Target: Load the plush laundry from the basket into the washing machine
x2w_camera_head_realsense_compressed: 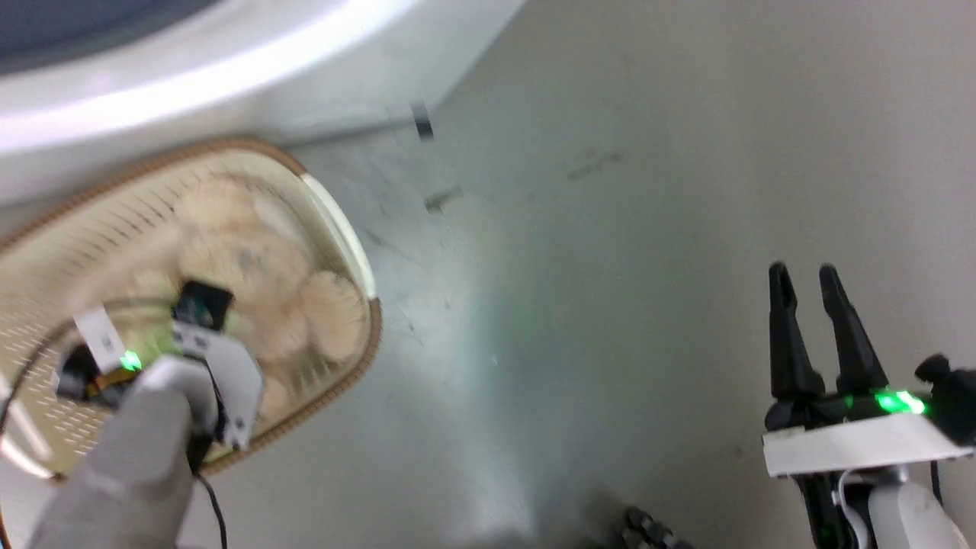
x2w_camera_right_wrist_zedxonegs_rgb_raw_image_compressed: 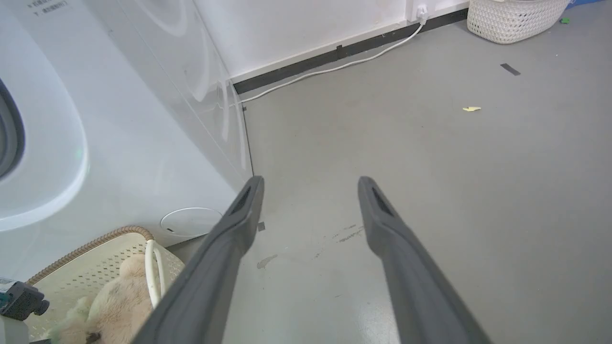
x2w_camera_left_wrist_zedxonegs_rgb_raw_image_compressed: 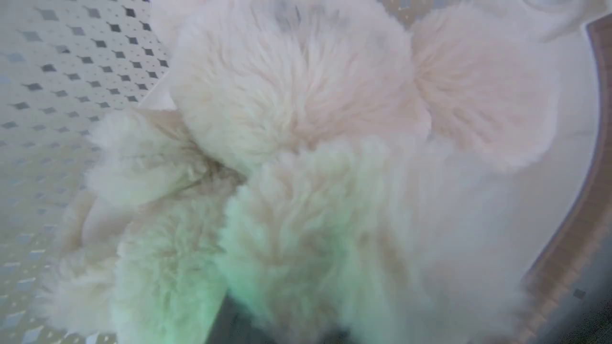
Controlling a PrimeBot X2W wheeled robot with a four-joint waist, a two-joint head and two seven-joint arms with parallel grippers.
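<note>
The plush laundry (x2w_camera_head_realsense_compressed: 252, 267) is lodged in the basket (x2w_camera_head_realsense_compressed: 371, 335) on the floor, with the washing machine (x2w_camera_head_realsense_compressed: 152, 84) at its 12 o'clock. Its long axis is judged to run from 11 to 5 o'clock in the head view. The left end effector (x2w_camera_left_wrist_zedxonegs_rgb_raw_image_compressed: 277, 329) is buried in its fur, its grip not discernible, while the right end effector (x2w_camera_head_realsense_compressed: 804, 282), spread open, is seen well apart at 3 o'clock.

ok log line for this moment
stage: pickup | left gripper: in basket, buried in plush laundry, grip unclear | right gripper: open, empty, above floor
</note>
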